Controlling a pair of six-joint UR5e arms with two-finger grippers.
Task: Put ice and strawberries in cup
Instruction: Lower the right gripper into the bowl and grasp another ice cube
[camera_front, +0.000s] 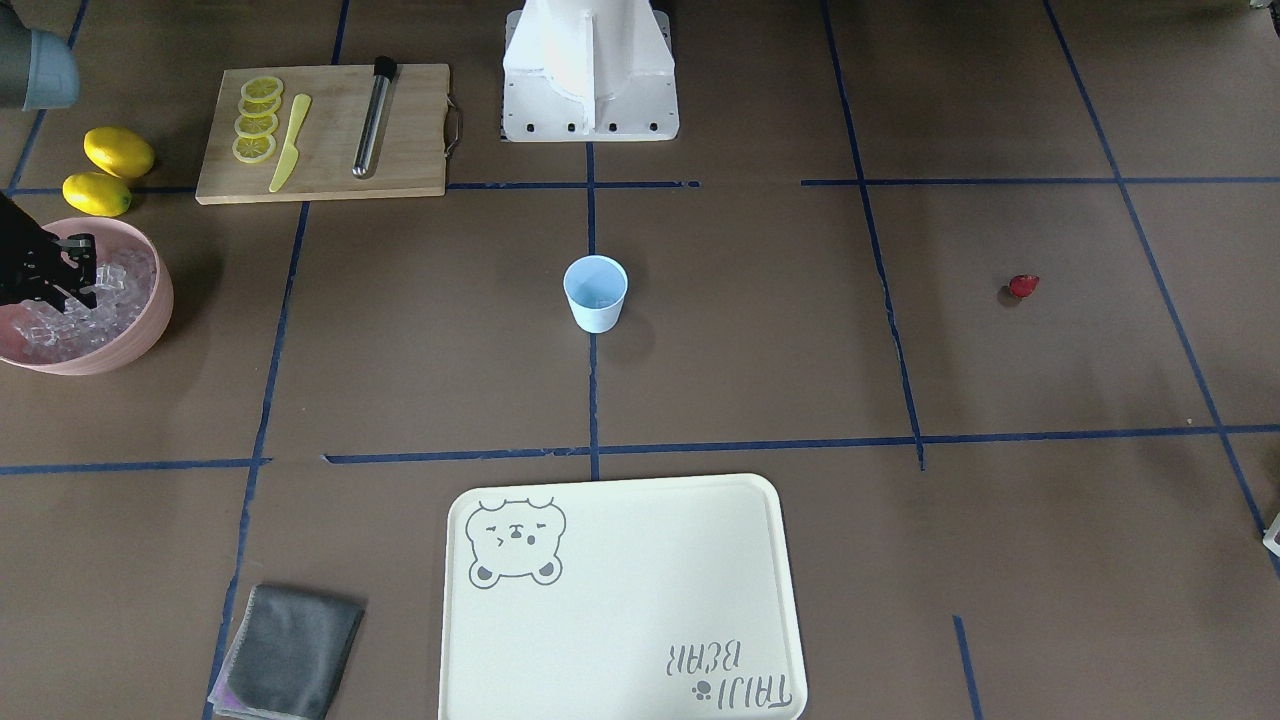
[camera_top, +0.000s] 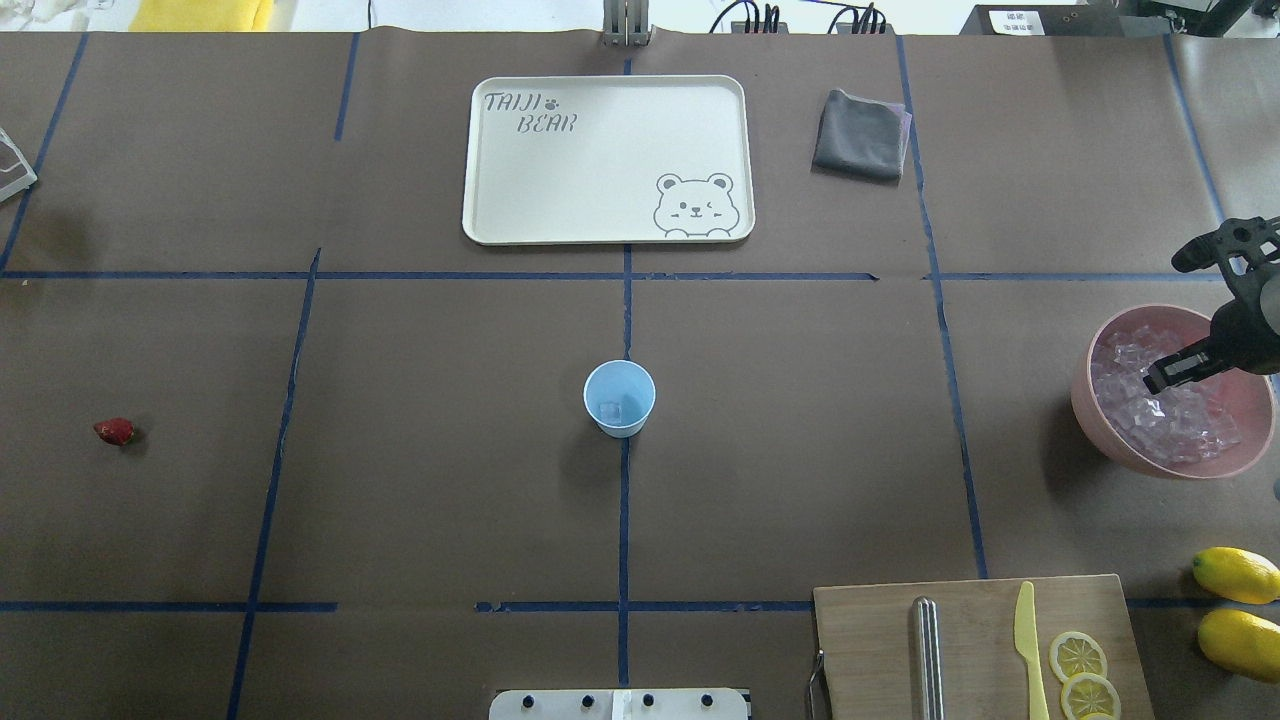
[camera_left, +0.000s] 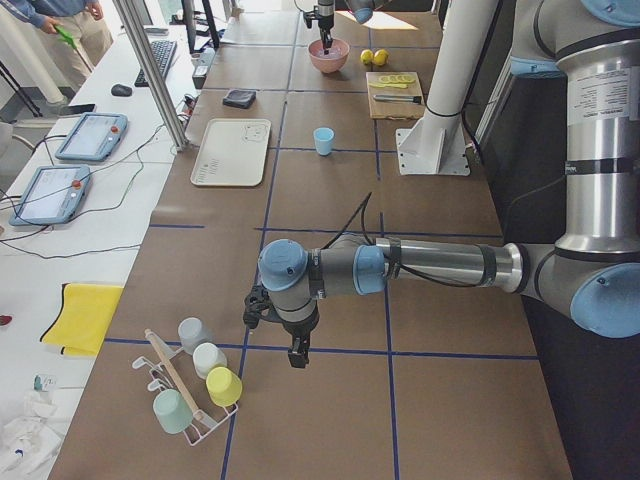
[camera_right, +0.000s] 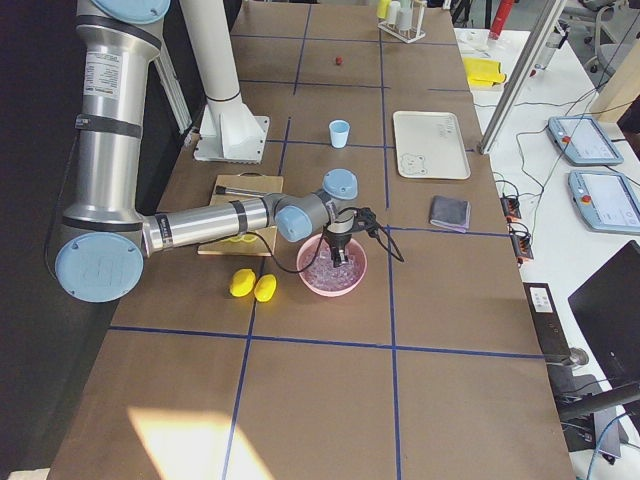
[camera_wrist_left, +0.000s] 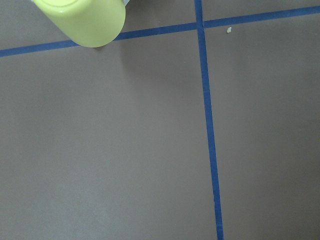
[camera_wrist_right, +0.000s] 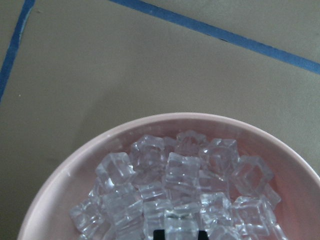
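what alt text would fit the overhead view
Right gripper reaches into a pink bowl of ice at the right edge. A blue cup stands mid-table, a strawberry far left, a tray beyond.

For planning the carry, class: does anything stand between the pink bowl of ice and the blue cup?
Nothing visible does. Between the pink bowl and the cup lies only taped table; the cutting board sits off that line.

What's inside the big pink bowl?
Lots of clear ice cubes, with the right pincer reaching down among them. The ice covers the bottom of the pink bowl, so anything beneath is hidden.
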